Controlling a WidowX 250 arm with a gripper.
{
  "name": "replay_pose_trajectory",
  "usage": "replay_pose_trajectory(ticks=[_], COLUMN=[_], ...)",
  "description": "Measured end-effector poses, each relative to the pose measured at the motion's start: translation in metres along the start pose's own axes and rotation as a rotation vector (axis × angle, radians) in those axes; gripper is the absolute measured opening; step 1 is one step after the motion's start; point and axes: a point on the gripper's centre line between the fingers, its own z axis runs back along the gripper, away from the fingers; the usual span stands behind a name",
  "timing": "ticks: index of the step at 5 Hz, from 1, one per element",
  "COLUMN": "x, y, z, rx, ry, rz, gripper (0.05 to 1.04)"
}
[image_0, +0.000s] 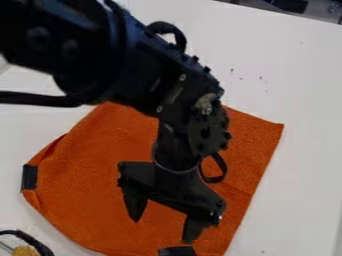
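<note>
The black gripper (160, 229) hangs over the lower middle of an orange cloth (87, 175), its two fingers spread wide apart with nothing between them. The cloth lies on the white table (304, 165), with a folded edge at its left. A black patch (29, 177) sits on the cloth's left edge, and another black patch (177, 251) is at its bottom edge, just below the right fingertip. Whether that fingertip touches the cloth, I cannot tell. The arm covers the cloth's upper middle.
At the bottom left corner lies a yellow object (25, 251) beside a black curved piece (35, 242). Small dark specks mark the table at the upper right. The table's far edge crosses the top right corner.
</note>
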Motion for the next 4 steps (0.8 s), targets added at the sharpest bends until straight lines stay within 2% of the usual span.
replay_pose_trajectory(ticks=[1,2,3,4], x=[0.001,0.000,0.006,0.010], y=[-0.004,-0.011,-0.018,-0.019], z=[-0.019,-0.046,-0.047,-0.047], rx=[-0.065,-0.174,-0.273,-0.278], ry=[-0.012,-0.010,-0.041,-0.052], rz=[0.014,0.042,0.088,0.095], gripper=[1.001,1.001,1.001,0.952])
